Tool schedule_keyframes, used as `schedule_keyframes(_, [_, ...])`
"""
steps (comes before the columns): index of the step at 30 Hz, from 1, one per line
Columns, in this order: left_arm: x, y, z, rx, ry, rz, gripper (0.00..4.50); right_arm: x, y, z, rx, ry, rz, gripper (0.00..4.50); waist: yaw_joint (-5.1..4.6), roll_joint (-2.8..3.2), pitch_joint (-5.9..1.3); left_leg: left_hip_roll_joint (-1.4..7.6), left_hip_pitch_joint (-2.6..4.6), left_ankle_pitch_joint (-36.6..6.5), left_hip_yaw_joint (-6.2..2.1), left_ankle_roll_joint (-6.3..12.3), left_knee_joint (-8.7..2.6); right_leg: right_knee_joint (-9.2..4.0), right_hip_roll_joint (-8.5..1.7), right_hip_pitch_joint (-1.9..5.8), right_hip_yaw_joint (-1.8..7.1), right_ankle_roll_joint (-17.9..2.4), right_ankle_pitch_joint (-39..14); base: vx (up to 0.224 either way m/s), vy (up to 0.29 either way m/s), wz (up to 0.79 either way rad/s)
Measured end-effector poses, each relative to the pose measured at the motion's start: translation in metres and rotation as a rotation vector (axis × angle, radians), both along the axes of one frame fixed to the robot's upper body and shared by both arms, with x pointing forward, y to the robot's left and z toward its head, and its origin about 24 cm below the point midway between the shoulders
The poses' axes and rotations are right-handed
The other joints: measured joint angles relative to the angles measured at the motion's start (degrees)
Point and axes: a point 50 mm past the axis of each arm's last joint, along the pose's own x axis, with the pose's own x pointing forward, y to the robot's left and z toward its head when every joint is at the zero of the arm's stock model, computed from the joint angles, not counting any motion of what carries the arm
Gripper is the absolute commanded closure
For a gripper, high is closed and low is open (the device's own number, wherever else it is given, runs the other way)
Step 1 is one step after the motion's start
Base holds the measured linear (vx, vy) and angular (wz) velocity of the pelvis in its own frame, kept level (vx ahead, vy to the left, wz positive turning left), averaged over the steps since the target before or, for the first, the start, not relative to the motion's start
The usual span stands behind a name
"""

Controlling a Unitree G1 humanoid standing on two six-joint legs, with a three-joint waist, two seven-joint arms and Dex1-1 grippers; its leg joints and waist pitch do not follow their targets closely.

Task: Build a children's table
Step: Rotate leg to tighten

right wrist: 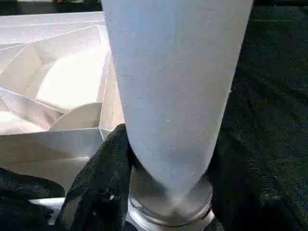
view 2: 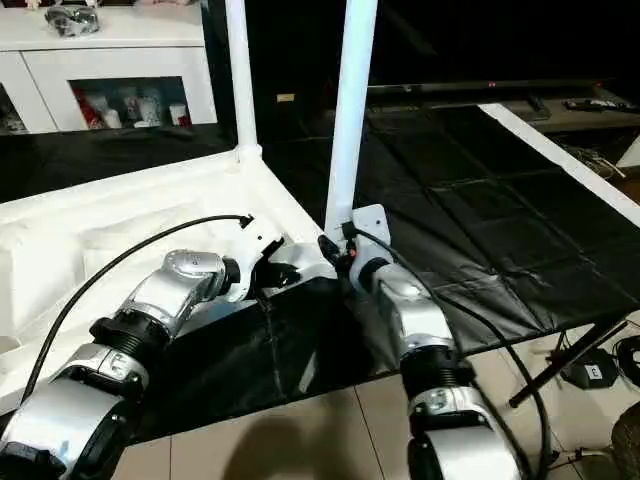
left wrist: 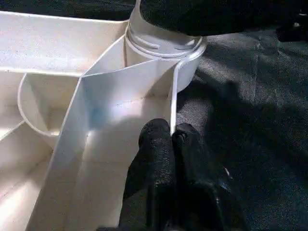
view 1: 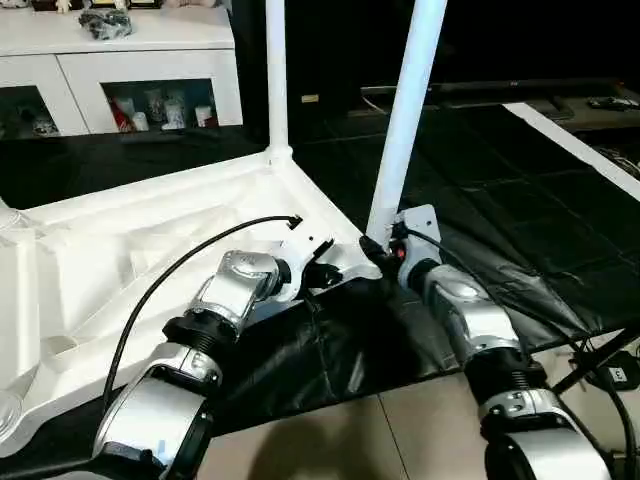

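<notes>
The children's table top lies upside down on a black cloth, ribbed underside up. One white leg stands upright in the far corner socket. A second leg rises from the near right corner socket, leaning slightly right. My right gripper is shut on this leg's base, a black finger on each side. My left gripper is beside it, its fingers pinched shut on the top's thin rim wall just by that socket.
A white cabinet with glass doors stands at the back left. The black cloth spreads to the right, up to a white strip. Tiled floor lies in front, with cables and a black stand at the right.
</notes>
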Motion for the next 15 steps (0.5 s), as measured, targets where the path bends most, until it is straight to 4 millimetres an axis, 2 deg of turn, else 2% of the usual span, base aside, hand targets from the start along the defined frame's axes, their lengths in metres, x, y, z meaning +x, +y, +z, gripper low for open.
schedule_keyframes(2, [0.0, 0.0, 0.0, -0.001, 0.002, -0.005, 4.5, 0.0, 0.002, 0.0, 0.021, 0.003, -0.005, 1.79, 0.0, 0.01, 0.0, 0.0, 0.0, 0.0, 0.0, 0.0, -0.04, 0.0, 0.0, -0.01, 0.0, 0.0, 0.0, 0.0, 0.0, 0.0])
schedule_keyframes(3, [0.0, 0.0, 0.0, -0.002, 0.002, -0.008, 4.5, -0.001, 0.001, 0.0, 0.026, 0.003, -0.007, 1.49, 0.0, 0.01, 0.0, 0.0, 0.0, 0.0, 0.0, 0.0, -0.05, -0.01, 0.0, -0.01, 0.0, 0.0, 0.0, 0.0, 0.0, 0.0])
schedule_keyframes(6, [0.0, 0.001, 0.001, -0.003, 0.002, -0.02, 4.5, -0.002, 0.002, 0.0, 0.035, -0.002, 0.01, 1.37, 0.0, 0.0, 0.0, 0.0, -0.01, 0.0, 0.0, 0.0, -0.07, -0.01, 0.0, -0.03, 0.0, 0.0, 0.0, 0.0, 0.0, 0.0])
schedule_keyframes(8, [-0.001, 0.003, 0.002, -0.003, 0.003, -0.038, 4.5, -0.005, 0.0, 0.0, 0.047, -0.01, 0.029, 1.05, 0.05, -0.05, 0.01, 0.0, -0.04, 0.0, 0.0, 0.0, -0.18, 0.0, 0.01, -0.08, -0.01, 0.0, 0.0, 0.0, 0.0, 0.0])
schedule_keyframes(15, [-0.005, 0.012, 0.006, -0.014, -0.004, -0.141, 4.5, -0.014, -0.016, 0.005, 0.048, -0.026, 0.222, 0.47, 0.34, -0.14, 0.03, 0.04, -0.08, -0.05, 0.0, -0.07, -0.77, 0.2, 0.12, -0.3, -0.04, -0.41, 0.27, 0.015, -0.006, 0.01])
